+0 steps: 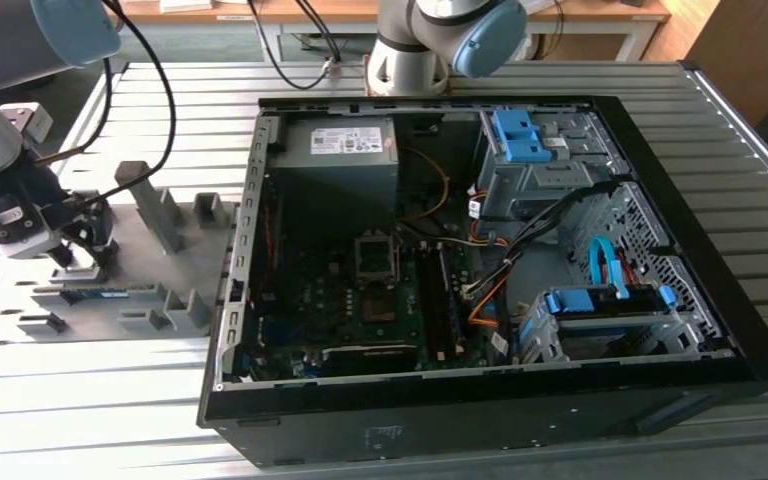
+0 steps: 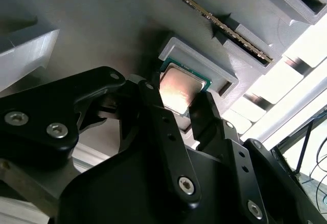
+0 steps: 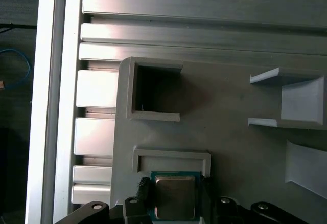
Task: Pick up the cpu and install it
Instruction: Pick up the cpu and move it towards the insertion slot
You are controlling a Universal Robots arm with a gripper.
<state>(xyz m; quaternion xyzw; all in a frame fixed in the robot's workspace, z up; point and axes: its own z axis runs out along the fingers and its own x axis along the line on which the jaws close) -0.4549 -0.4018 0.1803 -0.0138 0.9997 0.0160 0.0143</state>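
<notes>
The cpu (image 2: 180, 87), a flat square with a dull metal lid on a green board, lies in a recess of the grey matte plastic fixture (image 2: 227, 78) on the ribbed aluminium table (image 3: 204, 29). The hand (image 2: 179, 112) straddles two opposite edges and clamps them. Judged light, rigid, slippery-topped and fragile: grip the edges only and keep it level.

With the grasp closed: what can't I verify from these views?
Second wrist view: the gripper covers part of the cpu, so that part can't be checked.
Exterior view: the motherboard socket is too small to tell if open.
</notes>
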